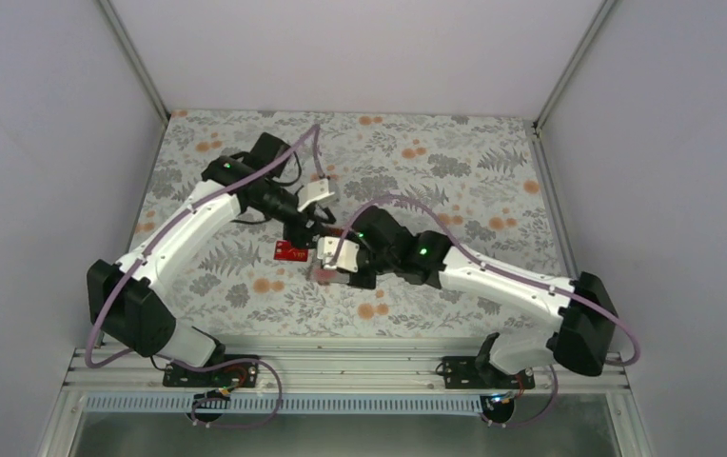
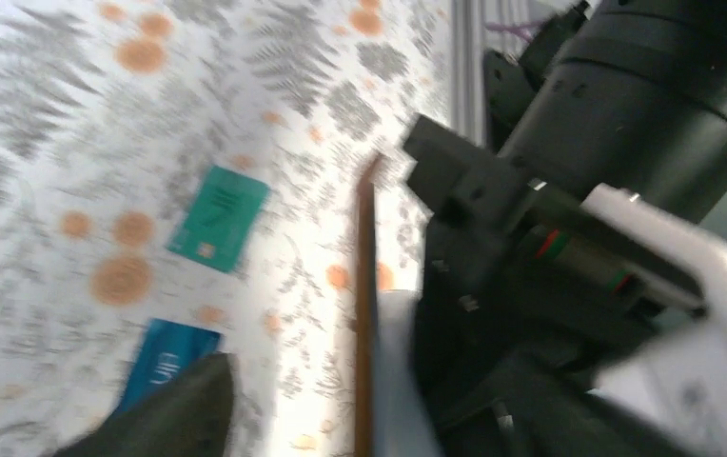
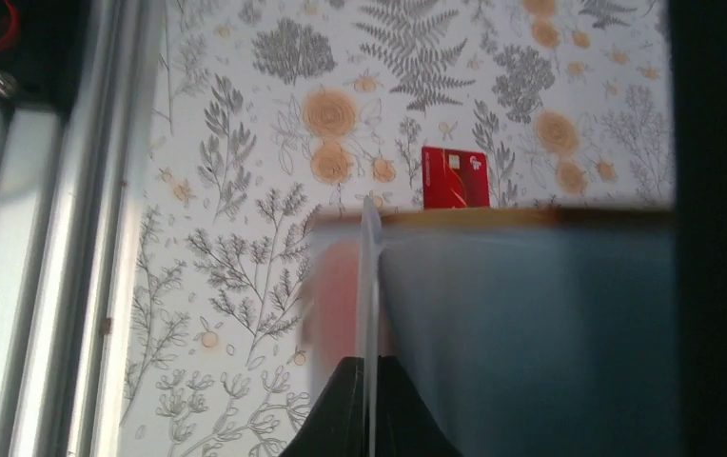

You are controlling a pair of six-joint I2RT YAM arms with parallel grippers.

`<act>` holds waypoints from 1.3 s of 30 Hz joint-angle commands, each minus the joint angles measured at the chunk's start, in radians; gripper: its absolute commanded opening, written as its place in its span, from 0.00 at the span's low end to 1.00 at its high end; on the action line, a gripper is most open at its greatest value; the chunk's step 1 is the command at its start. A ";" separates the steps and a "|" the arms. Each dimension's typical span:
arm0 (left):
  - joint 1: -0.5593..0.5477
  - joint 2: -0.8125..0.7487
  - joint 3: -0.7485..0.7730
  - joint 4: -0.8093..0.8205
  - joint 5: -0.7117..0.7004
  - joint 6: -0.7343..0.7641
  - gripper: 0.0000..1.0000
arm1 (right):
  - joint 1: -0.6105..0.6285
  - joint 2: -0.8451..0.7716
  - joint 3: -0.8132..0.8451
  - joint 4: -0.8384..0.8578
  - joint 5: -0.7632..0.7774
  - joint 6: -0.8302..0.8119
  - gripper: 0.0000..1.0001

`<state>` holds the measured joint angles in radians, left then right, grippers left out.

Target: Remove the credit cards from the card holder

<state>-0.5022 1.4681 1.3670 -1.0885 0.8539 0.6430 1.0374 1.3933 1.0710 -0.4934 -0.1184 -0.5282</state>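
Note:
The card holder (image 1: 325,276) is held up off the table between the two arms. In the right wrist view its brown edge runs above a pale grey-blue inner pocket (image 3: 531,333), and my right gripper (image 3: 371,405) is shut on a thin pale leaf of it. A blurred red shape shows behind that leaf. My left gripper (image 2: 376,381) stands open around the holder's brown edge (image 2: 366,286), its left finger (image 2: 174,414) well apart from it. Three credit cards lie on the cloth: red (image 3: 454,177), teal (image 2: 219,217) and blue (image 2: 165,357).
The floral tablecloth (image 1: 455,162) covers the table inside white walls. The right arm's black wrist (image 2: 645,105) crowds the left gripper's right side. An aluminium rail (image 1: 341,367) runs along the near edge.

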 commanded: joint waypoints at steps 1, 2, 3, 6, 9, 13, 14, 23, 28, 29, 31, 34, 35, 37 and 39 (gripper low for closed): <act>0.065 -0.005 0.093 -0.009 0.092 0.018 0.86 | -0.127 -0.102 -0.045 0.119 -0.187 0.129 0.04; 0.113 -0.005 0.118 -0.012 0.108 0.017 0.97 | -0.152 -0.115 -0.057 0.135 -0.227 0.159 0.04; 0.152 -0.005 0.144 -0.011 0.127 0.011 1.00 | -0.175 -0.128 -0.064 0.151 -0.260 0.191 0.04; 0.242 -0.012 0.176 0.024 0.205 -0.011 1.00 | -0.227 -0.156 -0.089 0.195 -0.357 0.264 0.04; 0.245 -0.003 0.135 0.020 0.225 0.007 1.00 | -0.252 -0.158 -0.111 0.220 -0.426 0.317 0.04; 0.262 -0.046 0.074 -0.017 0.219 0.117 1.00 | -0.269 -0.150 -0.125 0.238 -0.449 0.417 0.04; 0.271 -0.080 0.050 0.010 0.215 0.124 1.00 | -0.278 -0.150 -0.125 0.251 -0.441 0.455 0.04; 0.303 -0.168 -0.061 0.094 0.174 0.059 1.00 | -0.362 -0.253 -0.056 0.446 -0.297 0.823 0.04; 0.304 -0.196 -0.063 0.158 0.213 -0.033 1.00 | -0.375 -0.292 -0.004 0.530 -0.257 0.962 0.04; 0.303 -0.195 -0.041 0.165 0.228 -0.056 1.00 | -0.374 -0.289 0.013 0.542 -0.272 0.975 0.04; 0.303 -0.187 0.030 0.144 0.266 -0.078 1.00 | -0.372 -0.276 0.066 0.534 -0.307 0.975 0.04; 0.296 -0.210 0.100 0.190 0.305 -0.160 1.00 | -0.366 -0.274 0.120 0.535 -0.350 0.960 0.04; 0.285 -0.226 0.098 0.238 0.305 -0.204 1.00 | -0.361 -0.281 0.126 0.559 -0.365 0.956 0.04; 0.240 -0.255 0.089 0.324 0.291 -0.273 1.00 | -0.352 -0.285 0.137 0.584 -0.388 0.951 0.04; 0.189 -0.266 0.091 0.379 0.266 -0.322 1.00 | -0.345 -0.275 0.161 0.587 -0.421 0.938 0.04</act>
<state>-0.2398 1.2388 1.4384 -0.8539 1.0981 0.4603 0.6758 1.1225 1.1782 0.0219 -0.4660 0.4076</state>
